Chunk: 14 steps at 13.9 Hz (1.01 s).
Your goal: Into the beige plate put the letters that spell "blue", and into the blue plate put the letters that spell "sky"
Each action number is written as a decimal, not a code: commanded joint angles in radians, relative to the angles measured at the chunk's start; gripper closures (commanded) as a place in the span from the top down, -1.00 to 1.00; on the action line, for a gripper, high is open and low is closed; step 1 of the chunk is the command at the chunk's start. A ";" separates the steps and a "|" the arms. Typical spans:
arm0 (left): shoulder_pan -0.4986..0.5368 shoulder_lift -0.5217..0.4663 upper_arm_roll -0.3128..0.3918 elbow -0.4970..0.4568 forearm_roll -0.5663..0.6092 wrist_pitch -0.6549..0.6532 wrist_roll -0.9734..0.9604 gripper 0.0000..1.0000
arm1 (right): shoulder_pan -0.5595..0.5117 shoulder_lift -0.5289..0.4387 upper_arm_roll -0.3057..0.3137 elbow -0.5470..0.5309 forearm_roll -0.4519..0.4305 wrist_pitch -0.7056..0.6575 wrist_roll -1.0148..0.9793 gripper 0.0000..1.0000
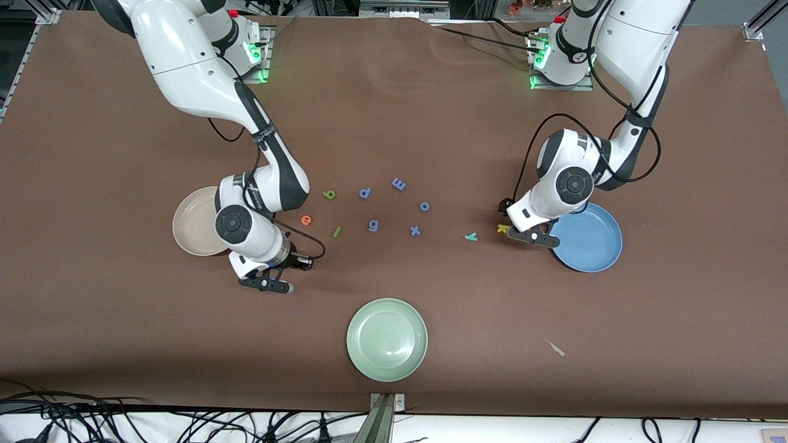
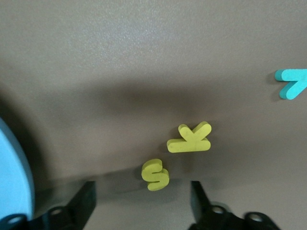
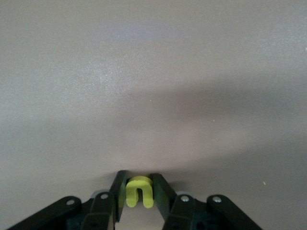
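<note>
pale green plate [image 1: 386,339] nearest the camera. right end effector [image 1: 266,284] low by the beige plate [image 1: 192,221], clamped on the yellow "u" [image 3: 139,191]. left end effector [image 1: 533,237] at the blue plate [image 1: 589,239] rim, fingers [image 2: 81,201] apart around the yellow "s" [image 2: 155,174], yellow "k" [image 2: 190,138] beside it. teal "y" [image 1: 471,236], orange "e" [image 1: 306,219], green "l" [image 1: 337,231], green "b" [image 1: 330,194] on the surface [image 1: 431,111].

The place was a robotics lab. Two white robot arms [image 1: 203,80] stood bolted on metal base plates [image 1: 560,83] with green status lights, at a worktop [image 1: 123,332] covered with a brown mat. Aluminium frame profiles [image 1: 760,21] marked its corners, and many black cables [image 1: 74,424] lay loose along its front edge.
</note>
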 commanded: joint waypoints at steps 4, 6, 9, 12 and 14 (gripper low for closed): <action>-0.024 -0.029 0.010 -0.025 -0.013 0.044 -0.006 0.19 | -0.026 -0.025 -0.022 0.147 -0.005 -0.314 -0.095 -0.74; -0.027 -0.026 0.010 -0.023 -0.019 0.046 -0.006 0.19 | -0.033 -0.081 -0.072 0.089 -0.003 -0.383 -0.199 -0.74; -0.027 -0.024 0.010 -0.023 -0.017 0.059 -0.006 0.19 | -0.033 -0.192 -0.144 -0.065 -0.003 -0.365 -0.359 -0.74; -0.027 -0.018 0.010 -0.023 -0.010 0.064 -0.005 -0.04 | -0.031 -0.296 -0.188 -0.321 -0.003 -0.172 -0.482 -0.71; -0.027 -0.011 0.010 -0.022 -0.010 0.067 -0.005 -0.18 | -0.031 -0.342 -0.195 -0.408 -0.003 -0.132 -0.508 -0.67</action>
